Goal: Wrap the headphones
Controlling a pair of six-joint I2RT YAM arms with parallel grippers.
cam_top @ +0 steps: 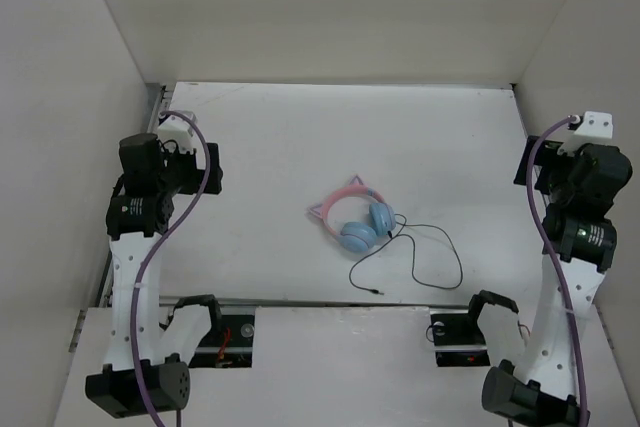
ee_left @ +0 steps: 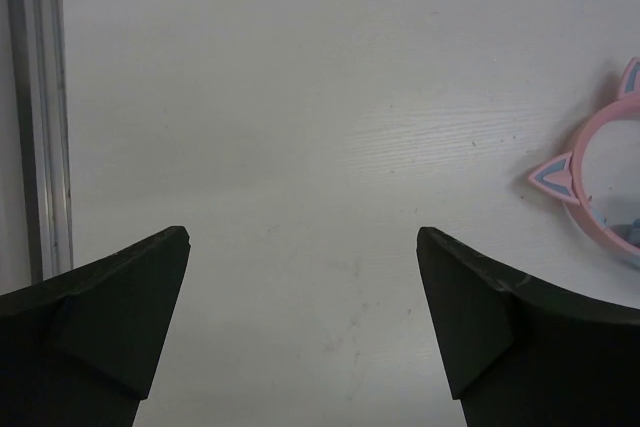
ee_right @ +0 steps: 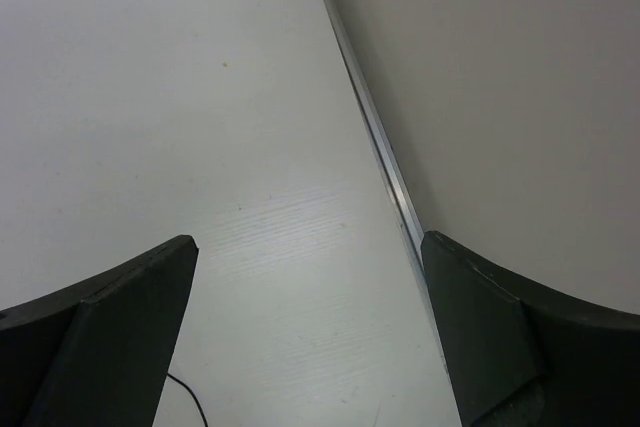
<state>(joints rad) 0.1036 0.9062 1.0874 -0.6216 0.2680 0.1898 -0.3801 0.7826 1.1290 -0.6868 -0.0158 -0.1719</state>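
Note:
The headphones (cam_top: 353,218) lie flat near the middle of the white table, with a pink cat-ear headband and two light blue ear cups. Their thin black cable (cam_top: 418,257) trails loose in loops to the right and front of them. My left gripper (cam_top: 212,167) is open and empty at the left side, well left of the headphones. In the left wrist view (ee_left: 303,327) the pink headband (ee_left: 590,182) shows at the right edge. My right gripper (cam_top: 524,162) is open and empty by the right wall (ee_right: 500,97). A short bit of cable (ee_right: 185,392) shows at the bottom of the right wrist view.
White walls enclose the table on the left, back and right. A metal rail (ee_left: 45,107) runs along the left edge and another (ee_right: 385,162) along the right. Thick purple robot cables (cam_top: 185,197) hang along both arms. Two black mounts (cam_top: 465,322) sit at the near edge.

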